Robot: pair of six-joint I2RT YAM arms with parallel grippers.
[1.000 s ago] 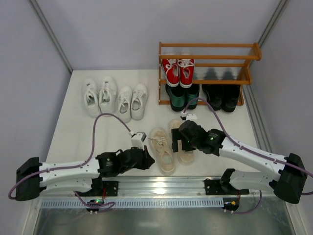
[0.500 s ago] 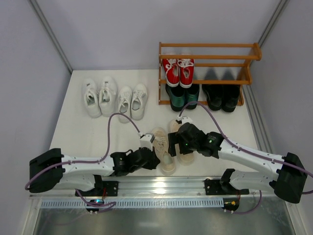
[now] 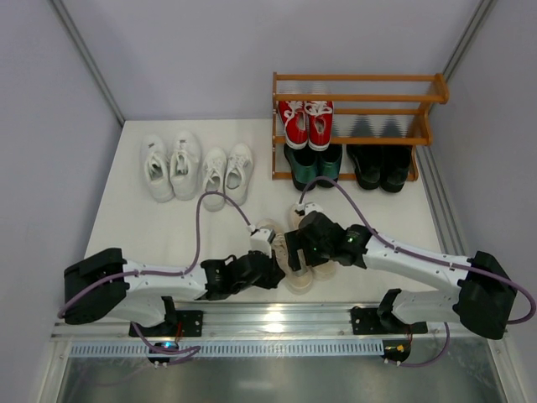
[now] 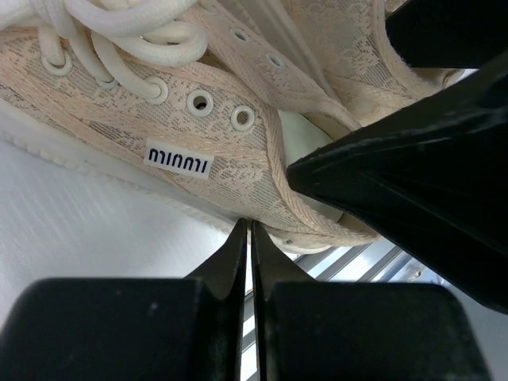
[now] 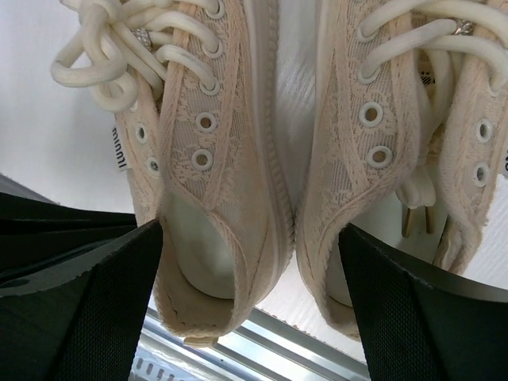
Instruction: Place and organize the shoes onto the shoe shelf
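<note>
Lower centre overhead, you have closed in on the cream shoes: right gripper gapes across the heels, left gripper, pinched closed, presses one side; pickup looks next.

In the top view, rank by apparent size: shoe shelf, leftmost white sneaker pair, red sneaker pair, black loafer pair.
shoe shelf
leftmost white sneaker pair
red sneaker pair and black loafer pair: look alike, both partly hidden by its bars

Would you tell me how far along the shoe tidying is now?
Done: red sneakers, green loafers and black loafers sit on the shelf. In hand: the open right gripper straddles the heels of the cream shoes; the shut left gripper rests beside them. Left: two white sneaker pairs.
</note>
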